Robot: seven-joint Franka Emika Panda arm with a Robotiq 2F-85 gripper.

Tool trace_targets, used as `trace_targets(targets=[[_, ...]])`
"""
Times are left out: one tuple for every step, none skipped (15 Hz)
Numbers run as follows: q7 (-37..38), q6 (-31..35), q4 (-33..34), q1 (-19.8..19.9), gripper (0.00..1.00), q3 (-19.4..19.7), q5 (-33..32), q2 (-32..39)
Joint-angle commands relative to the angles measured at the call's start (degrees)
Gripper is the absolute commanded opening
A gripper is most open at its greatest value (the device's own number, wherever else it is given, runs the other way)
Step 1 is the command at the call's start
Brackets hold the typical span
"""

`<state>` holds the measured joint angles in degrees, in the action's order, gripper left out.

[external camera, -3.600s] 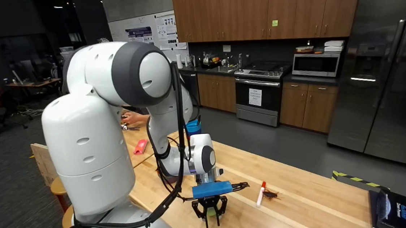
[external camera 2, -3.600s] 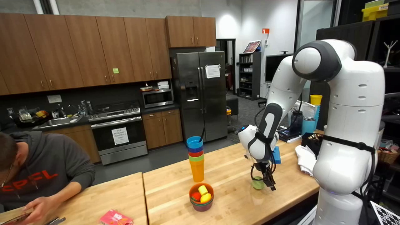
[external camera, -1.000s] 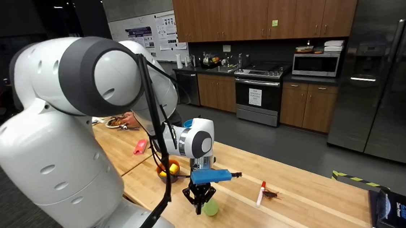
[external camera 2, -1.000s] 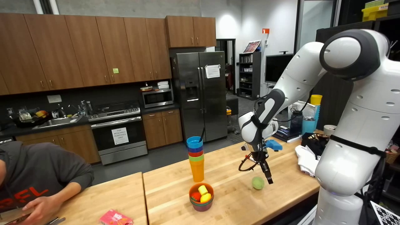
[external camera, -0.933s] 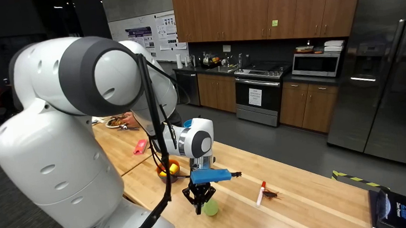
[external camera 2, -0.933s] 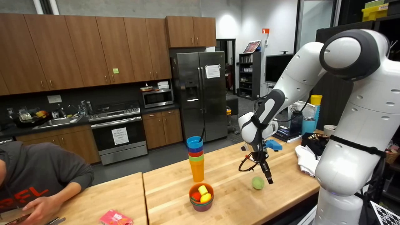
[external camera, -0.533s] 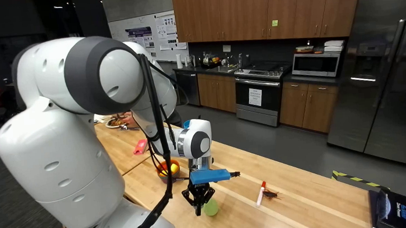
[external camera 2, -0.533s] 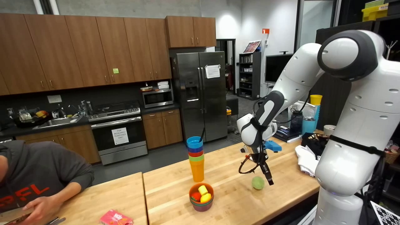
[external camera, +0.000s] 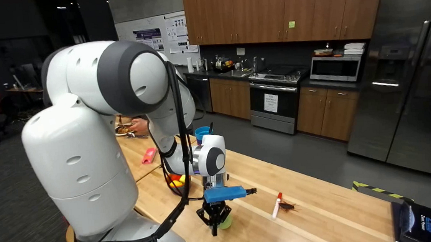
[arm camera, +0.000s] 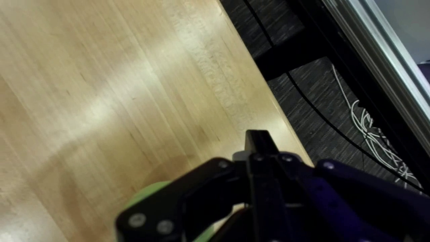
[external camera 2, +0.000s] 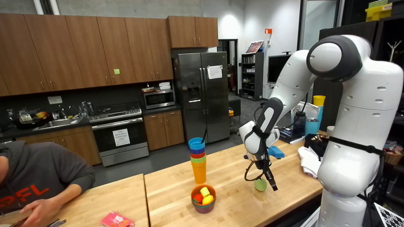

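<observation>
Green ball (external camera 2: 260, 186) (one; contact unclear), just beside two fingers (arm camera: 258, 143), pressed together.

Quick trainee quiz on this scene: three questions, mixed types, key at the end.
1. True or false: the gripper is shut, with the green round object outside its grip.
2. Multiple choice: what colour is the marker cap? A) blue B) red C) green
3. Short answer: which is nearer the bowls, the cup stack or the pink packet?

Key: 1 true; 2 B; 3 the cup stack.
</observation>
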<state>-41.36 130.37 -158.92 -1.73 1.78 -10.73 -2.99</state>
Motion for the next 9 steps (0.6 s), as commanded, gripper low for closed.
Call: trace_targets(targets=[[4.3,5.0,0.1,1.6,0.0,0.2,-4.6,2.0],[5.5,6.3,0.1,1.9,0.0,0.3,-5.5,2.3],[6.8,7.9,0.1,2.4,0.0,0.5,-6.2,2.8],[7.7,9.1,0.1,2.8,0.0,0.7,-6.6,2.8],[8.5,10.3,0.1,3.1,0.0,0.8,-6.9,2.9],[9.4,11.6,0.2,3.3,0.0,0.8,-7.6,3.0],[11.1,12.8,0.2,3.5,0.0,0.8,-9.3,2.9],[12.9,14.1,-0.1,3.8,0.0,1.0,-11.2,2.6],[13.4,14.6,-0.2,4.1,0.0,1.2,-11.5,2.5]])
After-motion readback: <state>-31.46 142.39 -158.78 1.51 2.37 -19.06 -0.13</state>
